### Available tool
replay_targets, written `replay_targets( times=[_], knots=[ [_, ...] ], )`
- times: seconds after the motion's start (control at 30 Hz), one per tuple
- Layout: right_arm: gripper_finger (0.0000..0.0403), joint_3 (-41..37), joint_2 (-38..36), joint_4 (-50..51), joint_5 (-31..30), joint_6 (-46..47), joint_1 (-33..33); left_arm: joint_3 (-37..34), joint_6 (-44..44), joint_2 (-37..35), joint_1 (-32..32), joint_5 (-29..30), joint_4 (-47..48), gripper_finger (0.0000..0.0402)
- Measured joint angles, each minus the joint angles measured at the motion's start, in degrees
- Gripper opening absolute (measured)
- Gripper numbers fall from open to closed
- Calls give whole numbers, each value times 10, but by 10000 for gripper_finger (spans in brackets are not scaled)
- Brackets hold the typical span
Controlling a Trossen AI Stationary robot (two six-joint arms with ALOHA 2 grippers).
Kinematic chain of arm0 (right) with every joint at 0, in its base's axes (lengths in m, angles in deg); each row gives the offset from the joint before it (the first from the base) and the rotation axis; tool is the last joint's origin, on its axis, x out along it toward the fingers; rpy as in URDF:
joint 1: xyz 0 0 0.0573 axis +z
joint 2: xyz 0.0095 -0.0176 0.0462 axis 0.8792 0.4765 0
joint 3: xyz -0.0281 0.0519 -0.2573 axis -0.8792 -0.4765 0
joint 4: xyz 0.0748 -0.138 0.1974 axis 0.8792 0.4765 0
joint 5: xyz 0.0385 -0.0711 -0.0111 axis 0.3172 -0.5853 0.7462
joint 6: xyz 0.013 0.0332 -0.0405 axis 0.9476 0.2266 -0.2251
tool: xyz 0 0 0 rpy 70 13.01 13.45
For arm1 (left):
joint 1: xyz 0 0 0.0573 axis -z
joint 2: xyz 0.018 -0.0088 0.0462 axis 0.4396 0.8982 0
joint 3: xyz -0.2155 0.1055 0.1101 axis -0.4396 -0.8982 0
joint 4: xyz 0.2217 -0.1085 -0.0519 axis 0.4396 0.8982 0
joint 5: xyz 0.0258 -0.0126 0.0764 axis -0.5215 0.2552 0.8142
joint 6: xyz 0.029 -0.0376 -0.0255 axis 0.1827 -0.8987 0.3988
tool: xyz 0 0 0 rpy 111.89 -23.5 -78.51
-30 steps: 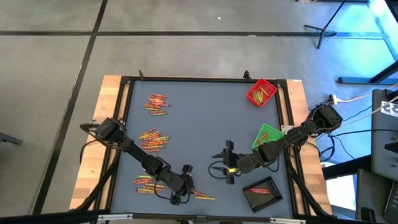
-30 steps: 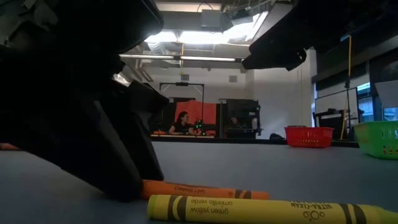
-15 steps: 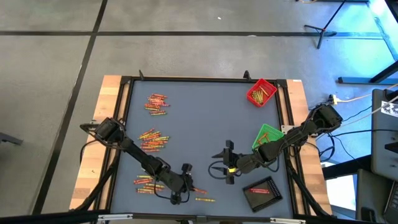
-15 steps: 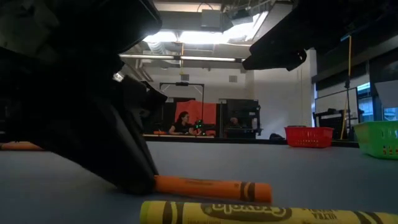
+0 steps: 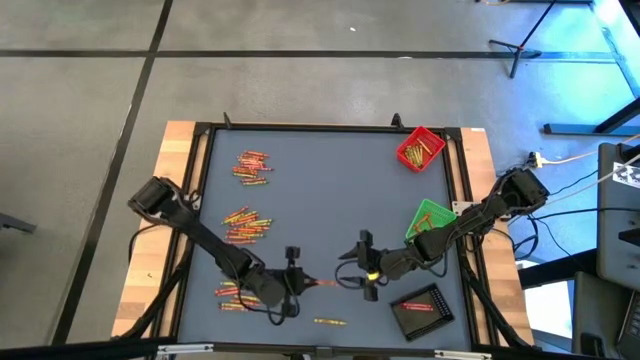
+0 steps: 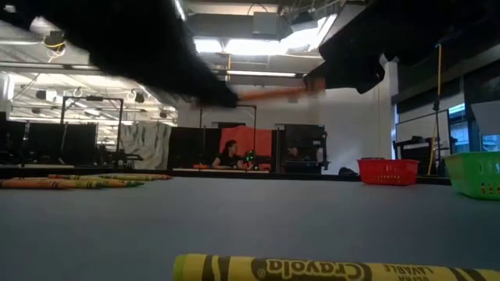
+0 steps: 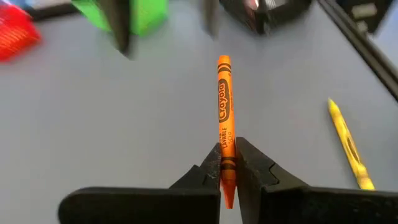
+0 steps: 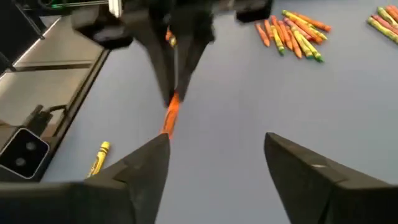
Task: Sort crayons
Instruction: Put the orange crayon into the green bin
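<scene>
Crayons are mid-sort: the left claw (image 7: 227, 163) pinches an orange crayon (image 7: 224, 118) near its tip, lifted off the tabletop (image 5: 330, 200) and pointing toward the right claw (image 8: 214, 165), which waits spread wide just beyond its flat end. A handover looks under way; next, the right fingers must close on the free end. Beyond, loose crayons (image 5: 247, 224) lie in clusters.

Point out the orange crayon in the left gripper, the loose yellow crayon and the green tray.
orange crayon (image 7: 224, 106), left wrist view, mid-wrapper.
left gripper (image 7: 228, 163), left wrist view, between fingertips.
yellow crayon (image 7: 348, 144), left wrist view, mid-shaft.
green tray (image 5: 432, 215), high view, floor.
</scene>
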Motion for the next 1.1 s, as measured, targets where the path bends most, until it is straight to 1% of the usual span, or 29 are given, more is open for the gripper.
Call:
replay_targets(
  times=[0.1, 0.2, 0.33, 0.5, 0.6, 0.7, 1.1],
  knots=[
    [303, 0, 2, -27, 9, -25, 0, 0, 4, -12, 2, 35, -3, 9],
    [319, 0, 5, -45, 5, -44, 0, 0, 11, -13, -1, 55, -26, 9],
    [318, 0, 16, -73, 4, -47, 0, 0, 10, -13, -6, 71, -42, 9],
    [297, 1, 47, -128, -11, -62, -1, 0, 13, -13, -15, 80, -62, 9],
    [271, 1, 53, -145, -11, -73, -1, 0, 12, -14, -15, 81, -59, 9],
    [236, 1, 53, -149, -12, -74, -1, 0, 13, -14, -15, 80, -59, 9],
    [53, 1, 53, -141, -9, -84, -9, 0, 12, -14, -15, 80, -59, 9]
  ],
)
